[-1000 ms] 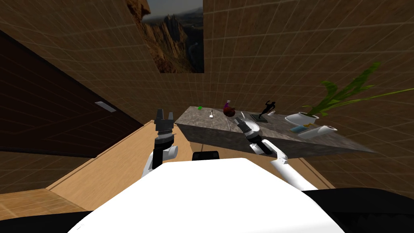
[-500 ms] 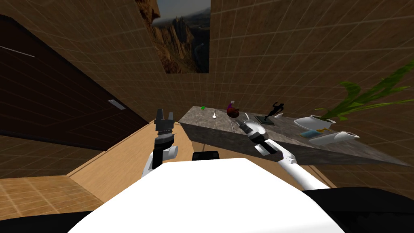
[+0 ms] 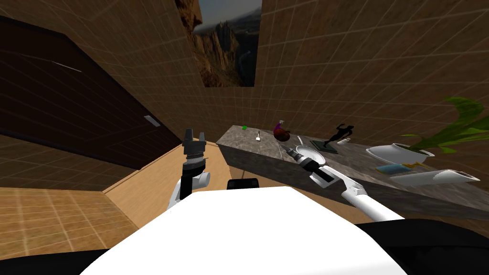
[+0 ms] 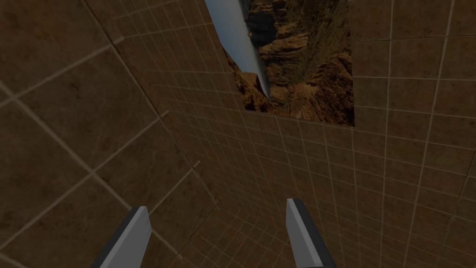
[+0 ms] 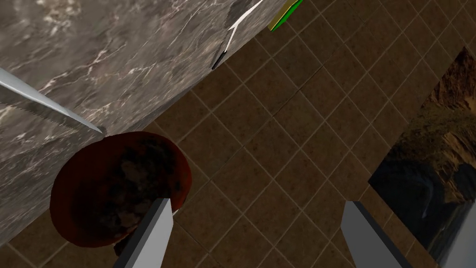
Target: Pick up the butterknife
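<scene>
**Over the desk, near its front edge: right claw wide and empty**

Over the grey marbled desk [image 3: 248, 143], close to its front edge, the right claw [image 3: 290, 152] hung with its fingers pointing toward the back edge. In its own wrist view the right claw [image 5: 255, 204] stood wide, the two grey blades well apart and gripping nothing.

Just beside one of those fingers sat a dark red bowl [image 5: 107, 186] with something dark in it, near the desk's back edge. A light grey blade with a toothed edge, the butterknife [image 5: 42, 109] as far as I could tell, lay flat on the desk with its tip just beside the bowl. Its handle ran out of the wrist picture. From the head, the butterknife [image 3: 300, 140] showed as a thin pale sliver between the bowl [image 3: 282, 134] and a white dish [image 3: 310, 153] that lay just beyond the claw.

Farther toward the desk's left end lay a white utensil [image 5: 230, 39] with a dark handle. Past it, at the back left corner, was a small green object [image 5: 284, 14].

Well apart from all this, off the desk's left end, the left claw [image 3: 194, 138] stood upright, its fingers [image 4: 135, 232] spread wide on nothing.
</scene>
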Available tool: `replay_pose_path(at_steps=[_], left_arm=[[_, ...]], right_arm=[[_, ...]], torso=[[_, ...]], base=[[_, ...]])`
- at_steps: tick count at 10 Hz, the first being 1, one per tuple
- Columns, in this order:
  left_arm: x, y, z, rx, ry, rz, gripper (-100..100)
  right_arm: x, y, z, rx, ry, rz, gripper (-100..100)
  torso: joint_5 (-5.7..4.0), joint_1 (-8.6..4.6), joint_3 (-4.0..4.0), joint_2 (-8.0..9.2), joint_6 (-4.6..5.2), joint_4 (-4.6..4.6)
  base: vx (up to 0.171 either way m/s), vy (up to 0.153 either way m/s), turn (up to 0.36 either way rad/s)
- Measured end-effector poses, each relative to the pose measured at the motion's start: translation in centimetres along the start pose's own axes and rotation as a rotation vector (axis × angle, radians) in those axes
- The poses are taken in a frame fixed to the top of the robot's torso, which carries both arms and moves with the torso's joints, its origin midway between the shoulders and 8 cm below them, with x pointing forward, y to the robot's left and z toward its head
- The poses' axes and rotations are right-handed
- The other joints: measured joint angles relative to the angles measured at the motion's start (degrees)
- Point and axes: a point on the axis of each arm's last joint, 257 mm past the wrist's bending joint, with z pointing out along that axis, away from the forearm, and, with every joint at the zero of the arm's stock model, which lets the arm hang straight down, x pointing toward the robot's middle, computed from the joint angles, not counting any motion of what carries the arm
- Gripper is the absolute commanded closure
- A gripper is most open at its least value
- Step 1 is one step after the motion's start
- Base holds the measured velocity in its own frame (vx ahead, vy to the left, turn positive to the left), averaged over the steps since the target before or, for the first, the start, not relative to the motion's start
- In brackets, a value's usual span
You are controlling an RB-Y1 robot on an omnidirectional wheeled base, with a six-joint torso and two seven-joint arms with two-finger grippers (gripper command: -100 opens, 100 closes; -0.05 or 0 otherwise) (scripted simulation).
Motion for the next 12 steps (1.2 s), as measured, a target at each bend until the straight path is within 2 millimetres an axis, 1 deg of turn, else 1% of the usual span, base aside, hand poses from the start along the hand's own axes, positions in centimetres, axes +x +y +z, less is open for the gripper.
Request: replay_pose_path(at_steps=[1,2,3,4,5,6,7,8,9,10,11,12], left_arm=[[0.0,0.0,0.0,0.000,0.000,0.000,0],[0.0,0.0,0.0,0.000,0.000,0.000,0],[0.0,0.0,0.0,0.000,0.000,0.000,0],[0.0,0.0,0.0,0.000,0.000,0.000,0],[0.0,0.0,0.0,0.000,0.000,0.000,0],[0.0,0.0,0.0,0.000,0.000,0.000,0],[0.0,0.0,0.0,0.000,0.000,0.000,0],[0.0,0.0,0.0,0.000,0.000,0.000,0],[0.0,0.0,0.0,0.000,0.000,0.000,0],[0.0,0.0,0.0,0.000,0.000,0.000,0],[0.0,0.0,0.0,0.000,0.000,0.000,0],[0.0,0.0,0.0,0.000,0.000,0.000,0]], right_arm=[[0.2,-1.8,-0.8,0.061,0.022,-0.020,-100],[0.1,-3.3,-1.3,0.099,0.031,-0.031,-100],[0.3,-5.2,-1.8,0.147,0.046,-0.046,-100],[0.3,-6.0,-2.2,0.175,0.053,-0.056,-100],[0.2,-7.4,-2.9,0.220,0.066,-0.072,-100],[0.0,-9.2,-4.2,0.279,0.085,-0.093,-100],[-0.2,-10.3,-4.8,0.315,0.092,-0.104,-100],[-0.3,-12.1,-5.8,0.365,0.104,-0.120,-100],[-0.4,-12.8,-6.2,0.392,0.110,-0.130,-100],[-0.3,-14.0,-7.1,0.436,0.122,-0.143,-100],[-0.7,-15.7,-8.9,0.495,0.138,-0.163,-100],[-0.9,-16.4,-9.6,0.528,0.144,-0.173,-100]], torso=[[0.01,0.03,-0.04,-0.08,0.02,-0.01],[0.00,-0.01,-0.04,-0.06,0.04,-0.02],[-0.01,0.00,-0.03,-0.04,0.00,-0.01],[-0.01,-0.04,0.01,0.02,0.05,0.00],[-0.01,-0.02,0.00,0.00,0.02,0.00],[0.01,0.04,-0.04,-0.07,0.02,-0.01],[0.00,0.01,-0.04,-0.07,0.05,-0.02],[0.00,0.01,-0.04,-0.07,0.02,-0.02],[0.00,-0.03,-0.02,-0.03,0.04,-0.01],[-0.01,-0.02,-0.02,-0.03,0.02,-0.01],[0.02,0.05,-0.05,-0.10,0.02,-0.02],[0.00,0.01,-0.03,-0.05,0.06,-0.01]], base=[[0.049,0.047,0.055],[0.037,0.054,0.150],[0.025,0.035,0.057],[0.033,0.044,0.117],[0.058,0.065,0.211],[0.055,0.047,0.061],[0.055,0.052,0.120],[0.042,0.035,0.065],[0.043,0.042,0.135],[0.068,0.065,0.209],[0.052,0.042,0.052],[0.049,0.043,0.103]])
